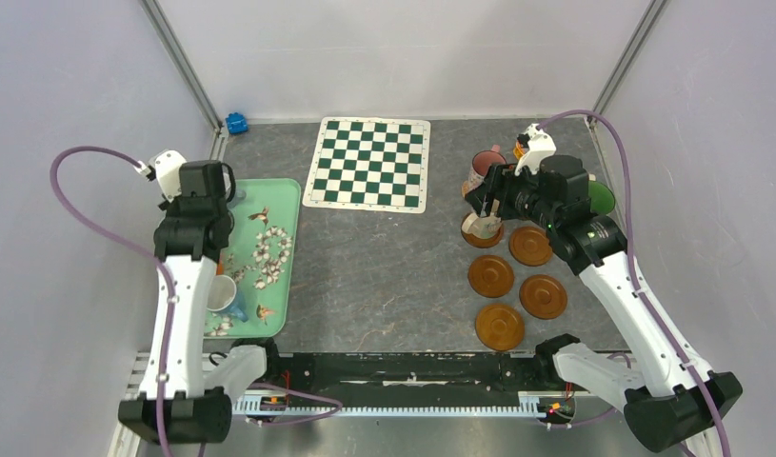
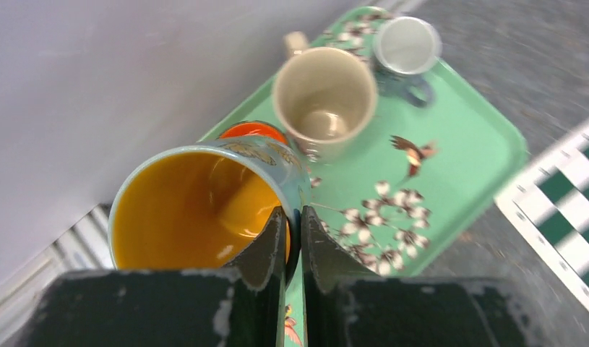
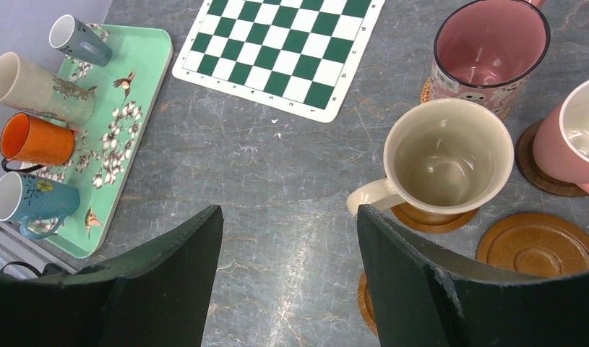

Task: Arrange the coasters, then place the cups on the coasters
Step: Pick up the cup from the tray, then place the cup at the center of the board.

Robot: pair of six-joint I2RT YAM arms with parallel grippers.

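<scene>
My left claw [image 2: 293, 220] pinched the rim of the yellow-lined cup [image 2: 197, 210] at the tray [image 2: 479, 144], frame left, while my right claw [image 3: 287, 211] stood spread above the cream cup [image 3: 446, 155] seated on its coaster [image 3: 421, 219]; by my count roughly three placed, four bare coasters [image 1: 490, 275] waiting lower right.

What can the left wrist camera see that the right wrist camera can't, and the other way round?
Only the left wrist view: the left gripper shut on the rim of a blue mug with a yellow inside. Only the right wrist view: the open right gripper, a cream mug on a coaster, pink mugs and a bare coaster. Both: the green tray with cups, and the chequered mat.
</scene>
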